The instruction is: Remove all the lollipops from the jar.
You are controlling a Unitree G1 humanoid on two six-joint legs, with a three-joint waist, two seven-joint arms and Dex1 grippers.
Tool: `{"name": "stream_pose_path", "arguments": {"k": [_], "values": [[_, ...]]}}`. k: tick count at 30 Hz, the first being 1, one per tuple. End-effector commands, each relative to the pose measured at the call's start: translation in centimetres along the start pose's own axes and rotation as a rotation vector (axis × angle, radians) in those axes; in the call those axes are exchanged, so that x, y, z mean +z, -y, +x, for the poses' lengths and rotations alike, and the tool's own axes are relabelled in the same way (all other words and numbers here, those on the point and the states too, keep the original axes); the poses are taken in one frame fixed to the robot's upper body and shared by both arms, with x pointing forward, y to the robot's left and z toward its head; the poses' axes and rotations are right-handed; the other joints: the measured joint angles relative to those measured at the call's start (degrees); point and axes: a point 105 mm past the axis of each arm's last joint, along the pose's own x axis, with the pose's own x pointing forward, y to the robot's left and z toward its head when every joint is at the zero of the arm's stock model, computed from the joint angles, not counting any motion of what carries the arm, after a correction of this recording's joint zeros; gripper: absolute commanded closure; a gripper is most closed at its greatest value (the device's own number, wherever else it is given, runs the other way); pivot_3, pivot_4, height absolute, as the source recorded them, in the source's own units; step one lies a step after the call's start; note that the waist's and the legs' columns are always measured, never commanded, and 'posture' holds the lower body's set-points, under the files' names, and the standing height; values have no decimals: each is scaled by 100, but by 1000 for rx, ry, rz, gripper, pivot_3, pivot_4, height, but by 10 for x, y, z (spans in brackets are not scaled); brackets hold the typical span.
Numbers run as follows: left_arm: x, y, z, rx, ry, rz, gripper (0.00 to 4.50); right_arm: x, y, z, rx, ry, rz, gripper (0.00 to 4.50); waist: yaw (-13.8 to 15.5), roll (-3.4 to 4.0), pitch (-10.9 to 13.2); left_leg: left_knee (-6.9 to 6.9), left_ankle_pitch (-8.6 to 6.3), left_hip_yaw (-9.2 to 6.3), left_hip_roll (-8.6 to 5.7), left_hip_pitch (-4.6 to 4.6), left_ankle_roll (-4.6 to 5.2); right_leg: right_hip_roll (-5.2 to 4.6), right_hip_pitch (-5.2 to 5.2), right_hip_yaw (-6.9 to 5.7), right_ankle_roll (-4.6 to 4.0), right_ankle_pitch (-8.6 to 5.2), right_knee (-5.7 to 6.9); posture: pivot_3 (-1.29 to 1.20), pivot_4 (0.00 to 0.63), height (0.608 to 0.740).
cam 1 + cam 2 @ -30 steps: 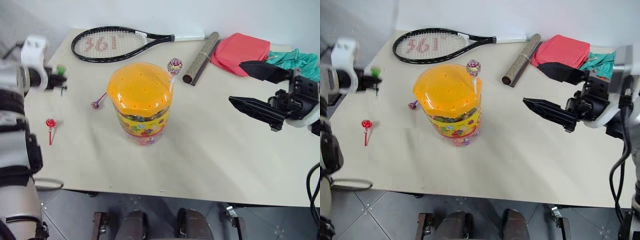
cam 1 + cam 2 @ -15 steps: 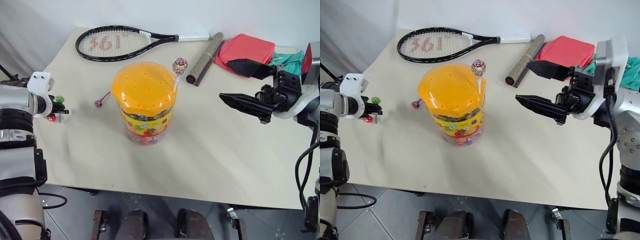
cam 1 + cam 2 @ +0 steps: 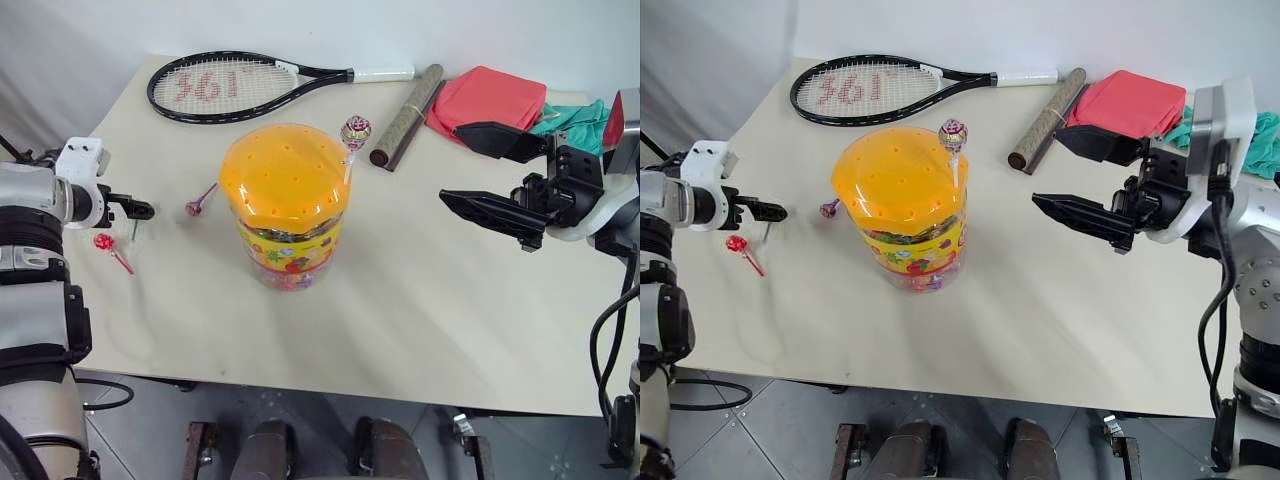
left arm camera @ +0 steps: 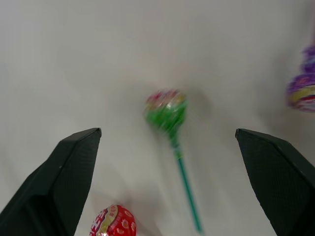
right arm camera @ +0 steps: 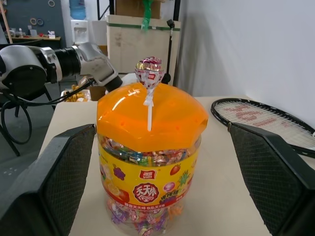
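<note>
The jar (image 3: pixel 285 215), a clear tub with an orange holed lid (image 5: pixel 150 115), stands mid-table. A maroon-patterned lollipop (image 3: pixel 354 131) on a white stick stands upright in the lid. Three more lollipops lie on the table to the jar's left: a purple one (image 3: pixel 193 208), a red one (image 3: pixel 103 242) and a green one (image 4: pixel 166 108). My left gripper (image 4: pixel 167 132) is open just above the green one, which lies free between the fingers. My right gripper (image 3: pixel 450 163) is open and empty, to the right of the jar and pointing at it.
A tennis racket (image 3: pixel 230 88) lies along the table's far edge. A brown cardboard tube (image 3: pixel 405 103), a red cloth (image 3: pixel 487 97) and a teal cloth (image 3: pixel 575 117) lie at the far right. The table's left edge runs just beside my left gripper.
My left gripper has opened and let go of the green lollipop, which now lies on the table beside the red one. My right gripper stays open.
</note>
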Motion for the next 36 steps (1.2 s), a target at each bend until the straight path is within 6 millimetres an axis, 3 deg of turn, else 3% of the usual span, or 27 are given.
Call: {"name": "stream_pose_path", "arguments": {"k": [1,6,8,15,26,33,36], "values": [[34,10,-27,-70,131,93,28,16,-7,-3,-3,19,-65,0,2,0,0,0,0,0,0,0,0,0,0,0,0,0,0,0,150,740],[55,35,-51,-243,308,191,28,17,-10,-2,-15,11,-64,0,-5,0,0,0,0,1,3,0,0,0,-3,3,0,0,2,0,150,740],[61,59,-70,-442,470,295,28,16,-13,3,-21,2,-39,0,-26,1,0,0,0,1,5,0,0,0,-4,4,0,0,3,0,150,740],[51,102,-123,-955,875,468,28,8,-23,29,-3,-14,13,0,-103,1,-1,1,-1,-7,11,-2,-2,-1,-17,4,-1,0,10,0,150,740],[3,92,-129,-1138,811,590,28,-9,-18,72,92,24,40,0,-145,2,-1,-3,-1,29,11,0,-2,-1,-28,6,-1,0,16,0,150,740],[-8,92,-130,-1106,795,582,28,-19,-12,96,171,26,57,0,-162,2,-1,-3,-1,23,11,0,-2,-1,-27,7,-2,0,19,0,150,740],[-10,93,-131,-1101,802,579,0,-21,-10,104,186,22,68,623,-205,2,-1,-5,-1,17,12,0,-2,-1,-28,6,-2,0,20,0,150,740]]}}
